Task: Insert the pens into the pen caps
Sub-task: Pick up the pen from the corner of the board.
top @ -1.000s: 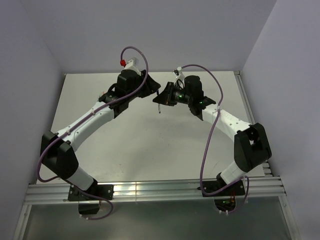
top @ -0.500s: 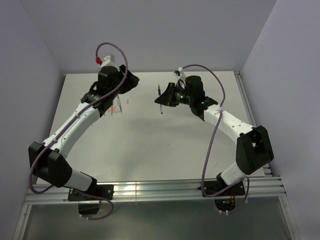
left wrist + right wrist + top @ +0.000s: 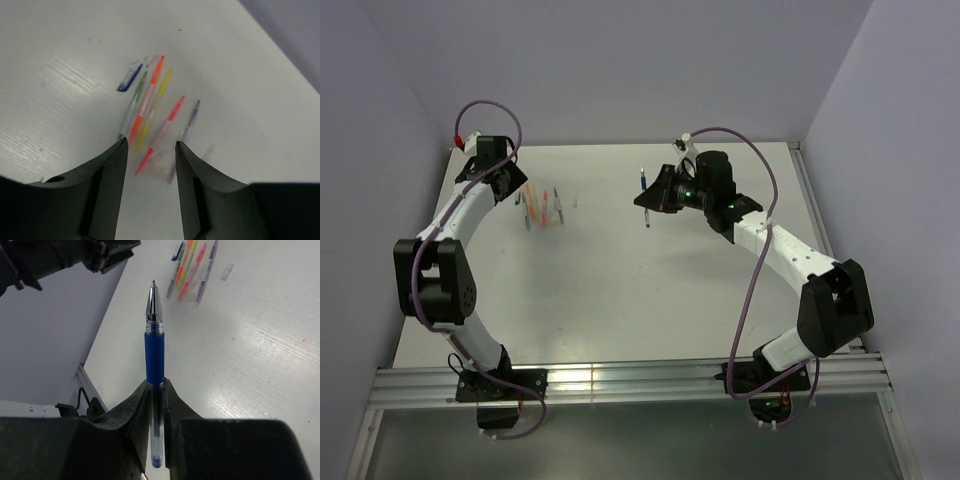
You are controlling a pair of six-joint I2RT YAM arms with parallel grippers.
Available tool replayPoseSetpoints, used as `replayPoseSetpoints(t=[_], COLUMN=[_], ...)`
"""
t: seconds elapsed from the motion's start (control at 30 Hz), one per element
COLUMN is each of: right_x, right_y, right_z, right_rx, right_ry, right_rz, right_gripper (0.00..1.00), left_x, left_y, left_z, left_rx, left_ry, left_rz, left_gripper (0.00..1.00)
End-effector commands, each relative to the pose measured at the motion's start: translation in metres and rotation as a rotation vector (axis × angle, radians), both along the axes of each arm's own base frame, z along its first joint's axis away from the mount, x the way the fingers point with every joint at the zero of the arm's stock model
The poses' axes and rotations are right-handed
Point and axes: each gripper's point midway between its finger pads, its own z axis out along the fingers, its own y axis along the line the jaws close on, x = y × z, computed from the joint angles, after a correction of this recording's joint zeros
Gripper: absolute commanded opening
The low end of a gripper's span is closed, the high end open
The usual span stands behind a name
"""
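Left gripper [image 3: 150, 142]: jaws apart with nothing between them, hovering over the near ends of the loose pens.
Right gripper [image 3: 156, 385]: clamped on a clear-barrelled pen with a dark blue rubber grip [image 3: 154, 352], held off the table, its silver tip bare.
Loose pens [image 3: 155, 107]: thin orange, yellow, green, pink-red and purple sticks lying side by side on the white table [image 3: 250, 125].
Cap: a small dark blue cap [image 3: 129, 78] lies just beside the green pen's far end.

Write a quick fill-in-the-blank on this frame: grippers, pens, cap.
The clear plastic pen in the right gripper has a rubber grip coloured ____.
The left gripper hangs ____ over the thin coloured pens lying loose on the white table.
The small dark blue cap lies beside the ____ pen.
Missing: blue; open; green.
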Motion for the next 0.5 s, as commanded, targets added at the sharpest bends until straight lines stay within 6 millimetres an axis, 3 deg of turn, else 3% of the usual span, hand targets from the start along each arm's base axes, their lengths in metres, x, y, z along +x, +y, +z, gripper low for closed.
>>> replayPoseSetpoints(t=[0.0,0.07,0.1,0.17,0.2,0.27,0.3,0.47], right_x=[-0.002,-0.003,-0.003,-0.002,-0.002,-0.003,-0.003,-0.003], right_y=[-0.007,-0.01,-0.01,-0.012,-0.012,-0.014,-0.014,-0.016], right_z=[0.019,0.017,0.017,0.016,0.016,0.016,0.017,0.016], right_rx=[0.015,0.009,0.007,0.006,0.008,0.009,0.011,0.008], right_ry=[-0.072,-0.072,-0.072,-0.068,-0.068,-0.069,-0.071,-0.073], right_rz=[-0.004,-0.009,-0.011,-0.014,-0.014,-0.014,-0.014,-0.019], right_gripper=[0.0,0.0,0.0,0.0,0.0,0.0,0.0,0.0], left_x=[0.016,0.025,0.027,0.035,0.038,0.045,0.047,0.062], left_y=[0.021,0.027,0.029,0.033,0.032,0.03,0.043,0.048], left_z=[-0.013,-0.018,-0.034,-0.038,-0.049,-0.053,-0.064,-0.077], left_rx=[0.047,0.056,0.067,0.073,0.074,0.069,0.067,0.083], left_ry=[0.037,0.049,0.084,0.092,0.111,0.111,0.133,0.152], left_rz=[0.027,0.034,0.028,0.033,0.026,0.008,0.029,0.021], left_gripper=[0.48,0.48,0.47,0.47,0.46,0.47,0.46,0.44])
